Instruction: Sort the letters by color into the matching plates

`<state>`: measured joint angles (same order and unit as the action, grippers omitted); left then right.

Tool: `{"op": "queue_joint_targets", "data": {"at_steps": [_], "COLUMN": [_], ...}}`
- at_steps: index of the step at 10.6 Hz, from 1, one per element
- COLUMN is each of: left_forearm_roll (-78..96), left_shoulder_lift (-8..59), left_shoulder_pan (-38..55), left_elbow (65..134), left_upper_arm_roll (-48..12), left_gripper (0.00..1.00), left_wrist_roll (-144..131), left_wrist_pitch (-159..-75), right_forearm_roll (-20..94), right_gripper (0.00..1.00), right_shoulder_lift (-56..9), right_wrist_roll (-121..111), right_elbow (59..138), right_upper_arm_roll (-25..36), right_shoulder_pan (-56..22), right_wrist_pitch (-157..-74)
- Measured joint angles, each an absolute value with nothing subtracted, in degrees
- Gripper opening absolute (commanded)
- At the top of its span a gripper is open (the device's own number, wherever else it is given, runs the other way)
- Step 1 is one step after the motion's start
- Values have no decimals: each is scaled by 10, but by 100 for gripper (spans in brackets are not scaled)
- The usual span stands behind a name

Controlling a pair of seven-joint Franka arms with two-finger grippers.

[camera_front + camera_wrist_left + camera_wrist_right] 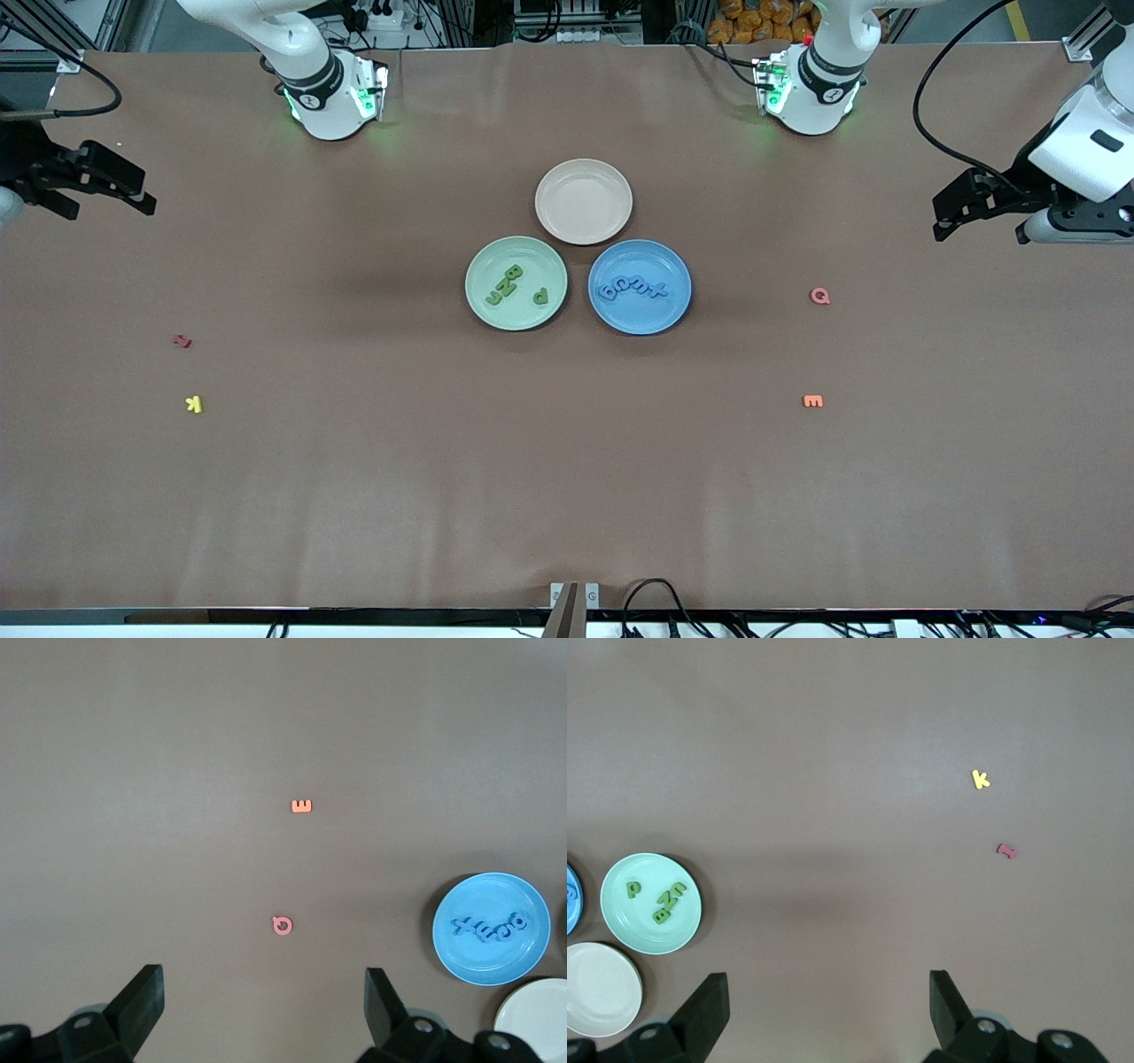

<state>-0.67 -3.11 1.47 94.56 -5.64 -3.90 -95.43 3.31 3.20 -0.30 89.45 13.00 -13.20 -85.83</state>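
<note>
**Letters on plates, both arms idle**

Green letters (514,283): four, lying in the green plate (483,262), mid-table. Blue letters (633,289): a row in the blue plate (640,317), which is close to the green one on the side toward the left arm's end. Beige plate (584,201): just beside both, farther from the front camera. Pink letter (820,296) and orange letter (812,401): loose toward the left arm's end. Red letter (182,341) and yellow letter (194,404): loose toward the right arm's end. Left gripper (959,213): waiting at its table end, fingers wide, holding nothing. Right gripper (120,190): likewise at its end, wide apart, holding nothing
</note>
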Motion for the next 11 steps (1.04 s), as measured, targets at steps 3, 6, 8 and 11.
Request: {"op": "queue_joint_targets", "data": {"at_steps": [3,6,8,11], "left_forearm_roll": [-7,-6,-6,0], "left_shoulder_lift": [-31,-31,-31,-31], "left_shoulder_pan": [15,15,15,15], "left_elbow": [946,946,946,946], "left_upper_arm_roll": [-56,-56,-56,-56], "left_gripper": [100,100,100,100], "left_wrist_roll": [-39,-39,-39,-39], "left_wrist_pitch": [-954,-954,-954,-954], "right_forearm_roll": [32,30,29,27], "right_gripper": [100,100,100,100], "right_shoulder_lift": [22,17,16,14], "right_wrist_roll": [-2,-2,-2,-2], "right_elbow": [910,950,940,926], "right_upper_arm_roll": [130,133,133,133], "right_shoulder_pan": [-132,-130,-130,-130], "right_wrist_pitch": [-909,-946,-931,-910]}}
